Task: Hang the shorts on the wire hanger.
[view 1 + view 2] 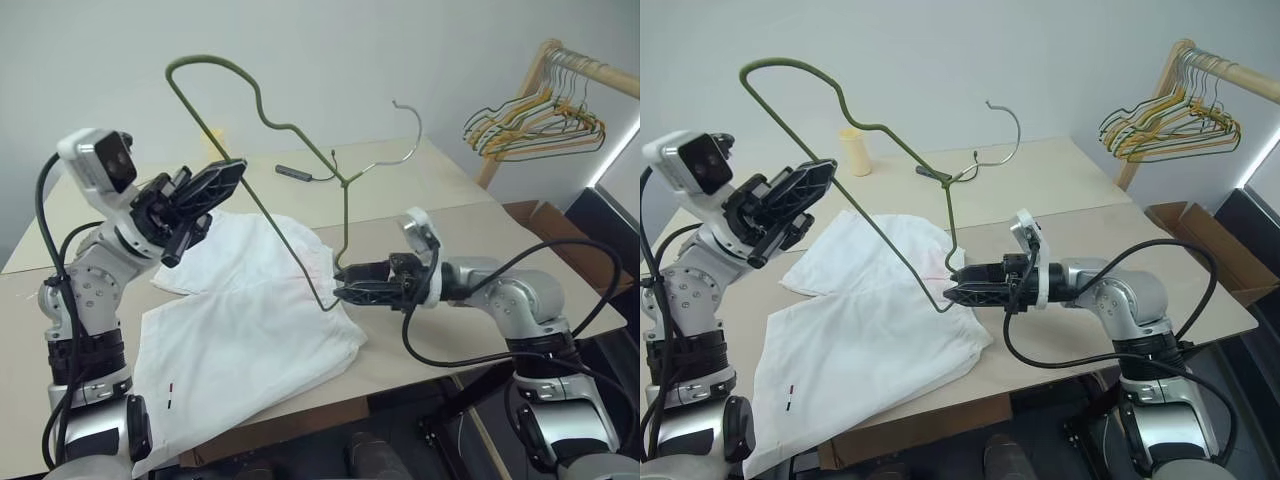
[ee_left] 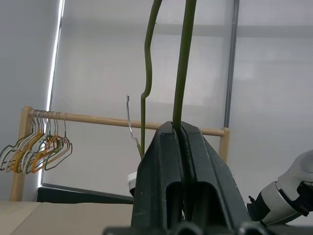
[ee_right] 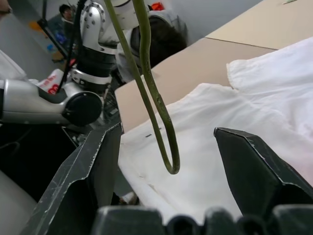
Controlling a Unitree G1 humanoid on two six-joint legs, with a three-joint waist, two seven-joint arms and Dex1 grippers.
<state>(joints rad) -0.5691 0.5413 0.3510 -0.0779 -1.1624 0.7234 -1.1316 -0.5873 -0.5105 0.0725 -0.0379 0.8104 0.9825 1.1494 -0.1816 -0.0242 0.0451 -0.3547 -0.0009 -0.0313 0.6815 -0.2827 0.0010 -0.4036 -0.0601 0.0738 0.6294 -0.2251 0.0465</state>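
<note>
From the left eye, the white shorts lie flat and spread out on the tan table. The wire hanger is up in the air above them, bent and tilted, with its grey hook pointing up toward the back. The left gripper is squeezed tight on one long side of the wire, high over the shorts. The right gripper is low by the edge of the shorts, and the bottom corner of the hanger sits right at its tips. From the right eye, a bunch of yellow, orange and green hangers hangs on a wooden rack far off to the right, and a small yellow cup stands at the back of the table. In the left wrist view, the two black fingers are pressed together with the green wire poking up out of them. In the right wrist view, the two black fingers stand wide apart, and the bent corner of the wire hangs loose between them, not touching either one, with the white shorts lying just behind it.
</note>
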